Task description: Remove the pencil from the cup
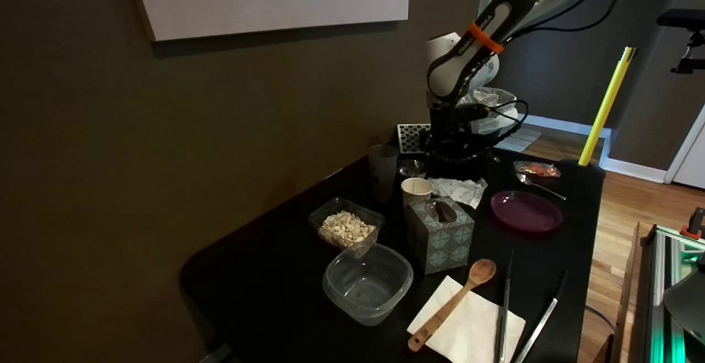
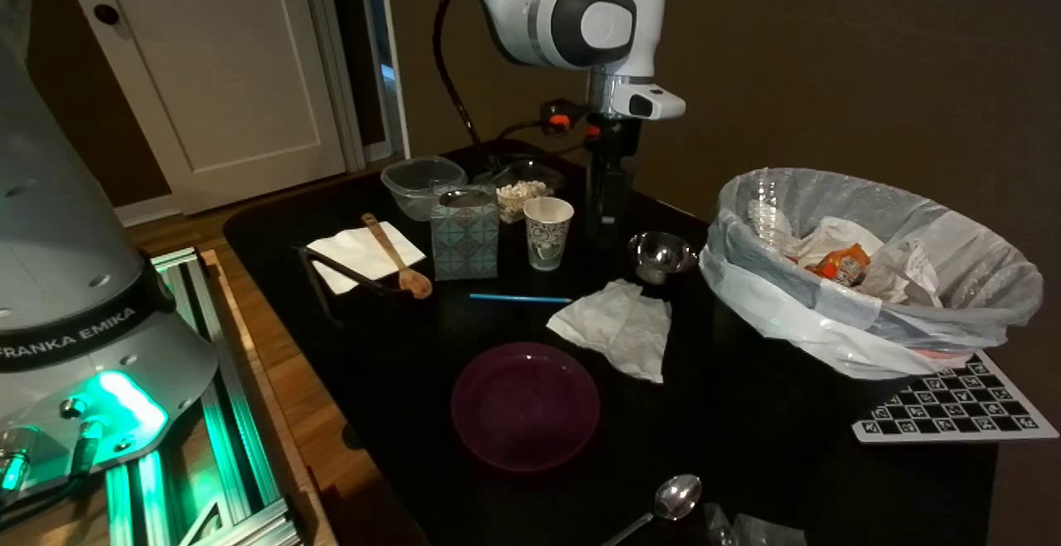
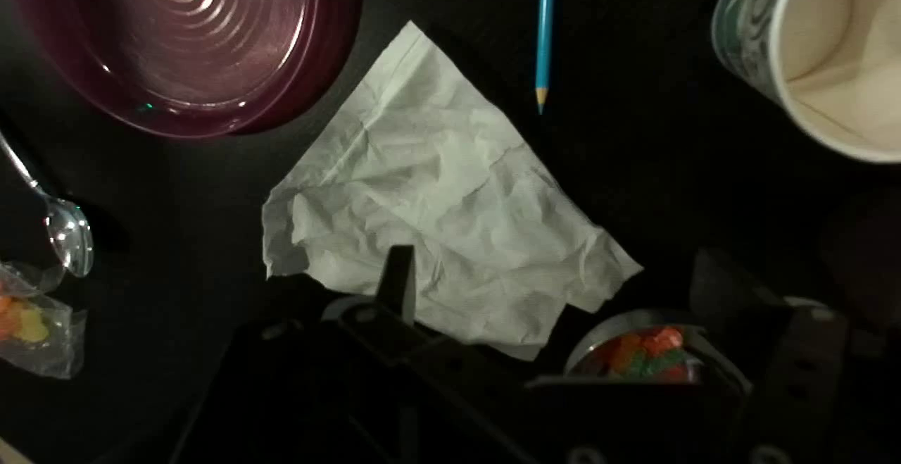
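blue pencil (image 2: 520, 298) lies on the table (image 2: 729, 422), nearer than the paper cup (image 2: 547, 235) and a little left in an exterior view, wholly out of it, so the removal looks done. the gripper (image 3: 555, 265) stands spread, holding nothing; only backing away may remain.

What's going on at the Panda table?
The Panda arm is on a job to get the blue pencil out of the paper cup. The pencil lies on the table, apart from the cup, which stands upright with nothing sticking out. The gripper hangs open and holds nothing. Looks like the removal is done.
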Controlling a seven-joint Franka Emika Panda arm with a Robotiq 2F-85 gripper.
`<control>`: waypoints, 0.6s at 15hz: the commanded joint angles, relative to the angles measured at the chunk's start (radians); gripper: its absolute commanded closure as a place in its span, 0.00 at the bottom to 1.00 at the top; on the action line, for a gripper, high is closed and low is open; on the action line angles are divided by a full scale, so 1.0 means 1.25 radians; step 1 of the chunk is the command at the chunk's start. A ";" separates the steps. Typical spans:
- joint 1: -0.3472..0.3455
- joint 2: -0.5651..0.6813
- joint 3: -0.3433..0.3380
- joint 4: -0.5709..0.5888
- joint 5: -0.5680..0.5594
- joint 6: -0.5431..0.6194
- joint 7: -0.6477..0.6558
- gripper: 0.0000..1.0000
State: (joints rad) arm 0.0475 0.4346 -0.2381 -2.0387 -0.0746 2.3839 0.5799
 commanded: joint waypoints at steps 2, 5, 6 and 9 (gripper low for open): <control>0.019 -0.150 0.003 -0.114 -0.047 0.046 0.047 0.00; 0.012 -0.220 0.015 -0.158 -0.069 0.070 0.068 0.00; 0.008 -0.241 0.019 -0.171 -0.078 0.077 0.075 0.00; -0.005 -0.297 0.033 -0.211 -0.103 0.108 0.082 0.00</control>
State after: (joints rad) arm 0.0639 0.1538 -0.2212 -2.2131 -0.1564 2.4679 0.6477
